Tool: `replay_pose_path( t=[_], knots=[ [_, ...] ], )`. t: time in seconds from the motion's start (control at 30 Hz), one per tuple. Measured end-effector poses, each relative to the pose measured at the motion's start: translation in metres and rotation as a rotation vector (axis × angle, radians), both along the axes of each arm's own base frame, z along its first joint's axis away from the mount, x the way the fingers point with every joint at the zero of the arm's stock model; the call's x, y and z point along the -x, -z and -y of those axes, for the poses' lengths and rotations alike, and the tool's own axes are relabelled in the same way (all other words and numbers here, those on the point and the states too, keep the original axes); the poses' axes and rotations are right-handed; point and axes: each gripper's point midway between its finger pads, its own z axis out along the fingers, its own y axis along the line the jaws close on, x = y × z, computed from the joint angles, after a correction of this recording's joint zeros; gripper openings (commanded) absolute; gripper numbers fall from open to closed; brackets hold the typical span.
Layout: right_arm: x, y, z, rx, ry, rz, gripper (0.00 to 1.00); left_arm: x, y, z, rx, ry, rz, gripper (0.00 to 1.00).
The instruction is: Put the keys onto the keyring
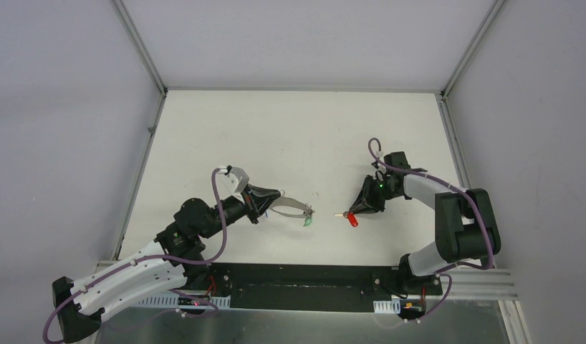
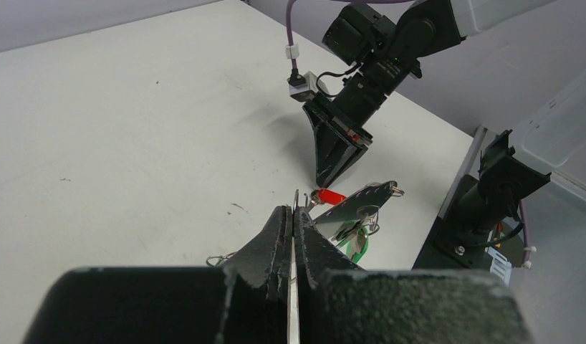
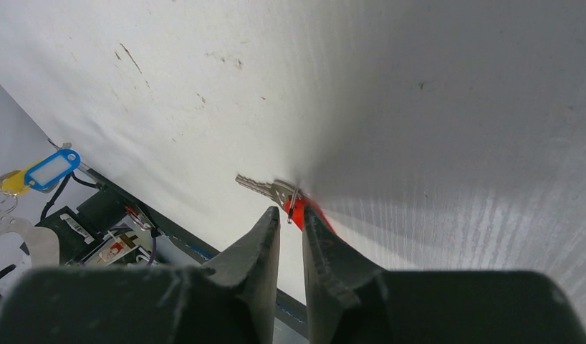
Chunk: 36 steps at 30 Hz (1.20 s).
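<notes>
Left claw [image 2: 294, 216] pinches the thin, flat metal keyring [image 2: 351, 206].

- Red key [image 3: 279, 190]: the red head is largely in view beside the fingertips of the right gripper [image 3: 290, 215]; whether it is pinched or only straddled cannot be determined.
- Keyring [image 2: 351, 206]: the band is seen edge-on where it is clamped in the left gripper [image 2: 294, 213], and its near portion is cut off by the lower edge of the left wrist view.
- Green key [image 2: 360, 247]: partly concealed behind the keyring; its blade cannot be distinguished.
- Blue tag [image 3: 52, 168] and yellow tag [image 3: 11, 180]: rendered blurred at the left margin of the right wrist view; their attachments are cut off by that edge.
</notes>
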Motion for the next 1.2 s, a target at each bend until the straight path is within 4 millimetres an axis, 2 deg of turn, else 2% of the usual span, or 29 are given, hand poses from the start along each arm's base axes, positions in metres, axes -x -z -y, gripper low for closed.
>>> replay_pose_path(
  t=[0.1, 0.23, 0.53, 0.67, 0.87, 0.97, 1.07, 1.2],
  knots=[
    [0.000, 0.002, 0.000, 0.001, 0.001, -0.007, 0.16, 0.000, 0.000, 0.000, 0.000, 0.000, -0.002, 0.00],
    [0.000, 0.003, 0.000, 0.002, 0.003, -0.012, 0.00, 0.001, 0.000, 0.000, 0.002, 0.001, -0.007, 0.00],
    [0.003, -0.003, 0.002, 0.010, -0.018, 0.007, 0.00, 0.001, 0.006, -0.001, -0.014, 0.001, -0.020, 0.00],
    [-0.004, -0.029, 0.004, 0.017, -0.044, 0.107, 0.00, 0.001, 0.007, -0.002, -0.034, 0.000, -0.024, 0.00],
    [-0.026, -0.096, 0.008, 0.032, -0.040, 0.368, 0.00, 0.004, -0.004, -0.008, -0.076, 0.000, 0.006, 0.00],
    [-0.030, -0.127, 0.011, 0.036, -0.027, 0.506, 0.00, 0.007, -0.012, -0.011, -0.107, 0.007, 0.029, 0.00],
    [-0.028, -0.146, 0.014, 0.040, -0.019, 0.593, 0.00, 0.012, -0.018, -0.012, -0.140, 0.030, 0.046, 0.00],
    [-0.025, -0.161, 0.018, 0.050, -0.003, 0.664, 0.00, 0.021, -0.018, -0.011, -0.182, 0.080, 0.052, 0.00]
  ],
)
